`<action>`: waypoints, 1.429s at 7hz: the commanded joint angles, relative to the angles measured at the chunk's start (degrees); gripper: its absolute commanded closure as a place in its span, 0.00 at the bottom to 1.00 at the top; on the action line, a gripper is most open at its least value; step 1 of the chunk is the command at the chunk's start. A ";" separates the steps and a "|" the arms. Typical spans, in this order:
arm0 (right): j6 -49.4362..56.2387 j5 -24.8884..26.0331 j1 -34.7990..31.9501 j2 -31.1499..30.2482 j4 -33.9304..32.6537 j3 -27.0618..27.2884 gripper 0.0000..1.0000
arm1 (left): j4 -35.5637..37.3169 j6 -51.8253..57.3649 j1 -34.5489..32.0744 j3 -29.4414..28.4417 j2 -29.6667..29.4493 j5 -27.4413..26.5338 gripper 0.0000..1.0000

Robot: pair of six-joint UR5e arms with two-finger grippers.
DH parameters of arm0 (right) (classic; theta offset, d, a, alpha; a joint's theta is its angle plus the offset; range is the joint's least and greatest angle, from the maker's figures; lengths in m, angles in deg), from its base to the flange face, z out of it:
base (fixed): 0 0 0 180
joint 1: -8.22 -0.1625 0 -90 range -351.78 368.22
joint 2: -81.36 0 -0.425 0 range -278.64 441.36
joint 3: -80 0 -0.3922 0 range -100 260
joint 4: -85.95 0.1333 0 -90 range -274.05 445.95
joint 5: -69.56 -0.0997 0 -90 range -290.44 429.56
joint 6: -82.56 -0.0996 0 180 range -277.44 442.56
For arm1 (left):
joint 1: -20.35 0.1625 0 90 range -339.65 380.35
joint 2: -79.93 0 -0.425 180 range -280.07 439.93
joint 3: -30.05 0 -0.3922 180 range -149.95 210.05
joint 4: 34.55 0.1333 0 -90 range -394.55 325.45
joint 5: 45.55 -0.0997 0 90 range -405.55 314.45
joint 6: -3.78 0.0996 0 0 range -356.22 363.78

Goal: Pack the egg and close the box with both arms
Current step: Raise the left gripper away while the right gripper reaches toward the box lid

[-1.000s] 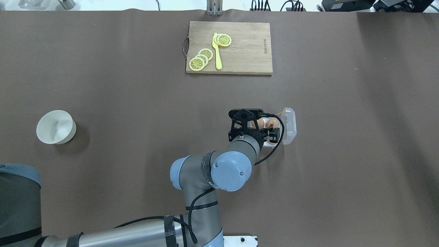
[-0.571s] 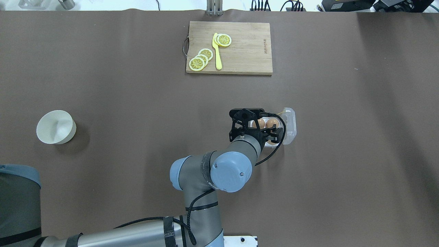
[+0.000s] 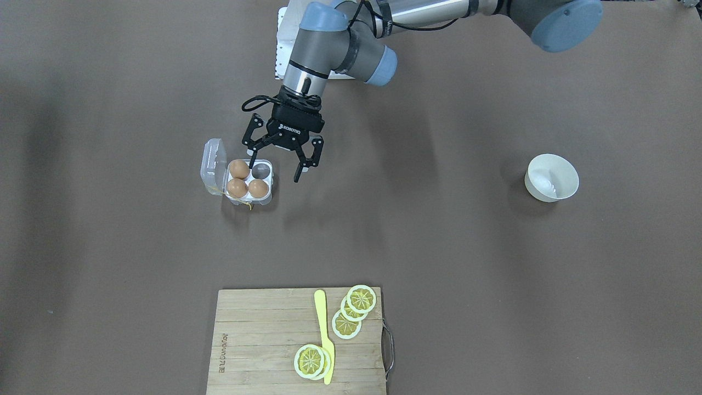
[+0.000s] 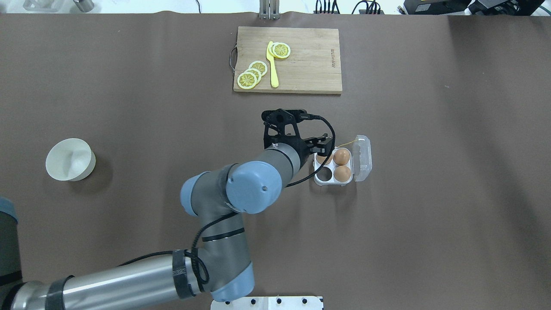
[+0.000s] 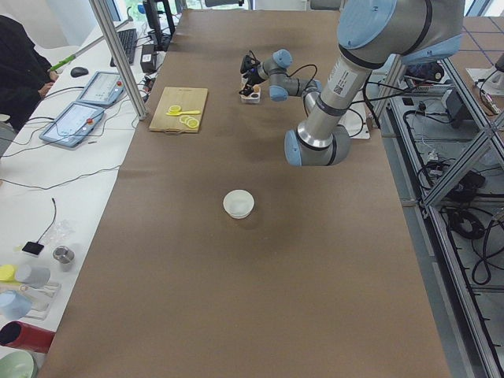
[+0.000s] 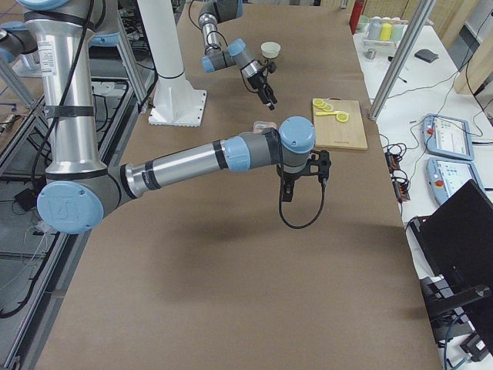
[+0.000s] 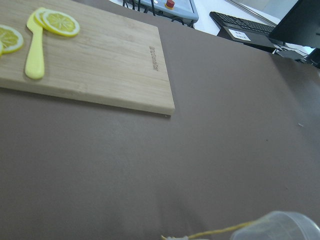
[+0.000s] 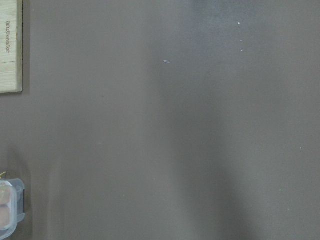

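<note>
- left arm (image 3: 312, 55): left jaws spread wide, gripping nothing; they hang high beside the box (image 3: 248, 179) on its cutting-board side, one tip above the rim by an egg
- box sits on the tabletop (image 3: 439, 247), lid (image 3: 213, 159) open; 3 eggs (image 3: 239, 168) seated, no loose egg seen
- right arm (image 6: 192, 158): right jaws spread wide open
- risks: a low tip clips the rim & shoves the light box; lid pushed w/o bracing, box skids, eggs spill; yellow thread (image 4: 346, 141) snags
</note>
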 commanded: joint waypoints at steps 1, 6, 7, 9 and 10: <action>-1.14 1.43 3.33 0.28 0.14 1.84 0.11 | 4.65 1.54 -7.24 7.06 6.14 10.76 0.02; -41.18 15.42 24.69 0.02 44.78 -8.73 1.00 | 33.95 9.87 -24.28 32.39 17.03 34.84 0.02; -43.57 12.72 26.45 0.02 54.80 -14.09 1.00 | 34.04 10.24 -25.98 32.40 17.14 36.99 0.02; -57.74 10.24 31.10 4.47 62.10 -15.82 1.00 | 34.04 10.33 -26.17 33.02 18.02 37.10 0.02; -63.66 10.58 34.61 7.55 62.19 -15.73 1.00 | 34.04 10.24 -26.26 33.02 18.02 37.10 0.02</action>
